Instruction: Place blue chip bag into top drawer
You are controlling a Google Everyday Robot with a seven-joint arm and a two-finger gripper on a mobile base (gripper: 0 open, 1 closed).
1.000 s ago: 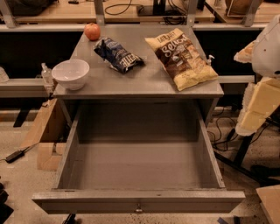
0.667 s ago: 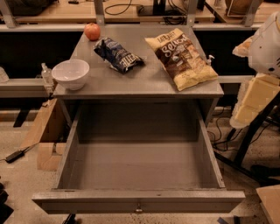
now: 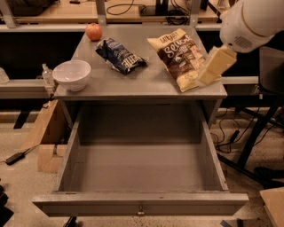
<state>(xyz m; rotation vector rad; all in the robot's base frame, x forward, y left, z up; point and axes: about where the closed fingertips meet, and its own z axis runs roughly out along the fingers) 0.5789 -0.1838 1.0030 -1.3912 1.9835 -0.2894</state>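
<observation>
**Cluttered lab, grey table, drawer pulled out, bag sitting up top**

It's a workshop kind of room: speckled floor, black cables trailing around on the right, and a long wooden bench [image 3: 57, 11] across the back. In the middle is a grey metal table [image 3: 146, 86], and the wide, deep grey metal top drawer [image 3: 88, 206] is pulled all the way out toward the camera. You can see its flat front panel and the small central knob [image 3: 140, 212], plus the whole grey bottom of the box.

The small crumpled dark navy-blue foil chip bag with white lettering [image 3: 120, 55] lies on the tabletop, back-left of centre, well apart from the drawer. A round red-orange apple [image 3: 93, 31] sits near it at the back-left corner. A white ceramic bowl [image 3: 72, 74] is on the front-left edge. The larger tan-and-brown chip bag [image 3: 177, 55] lies flat on the right half.

The robot's fat white rounded arm [image 3: 250, 20] comes in from the top right. The pale cream gripper [image 3: 216, 65] hangs off it, tilted, over the right edge of the table. It overlaps the front corner of the tan-and-brown bag in this view and is nowhere close to the blue one. Honestly can't tell whether the claw is spread or pressed together, or whether it's touching that bag.

A brown cardboard box [image 3: 44, 137] sits on the floor to the left of the drawer.
</observation>
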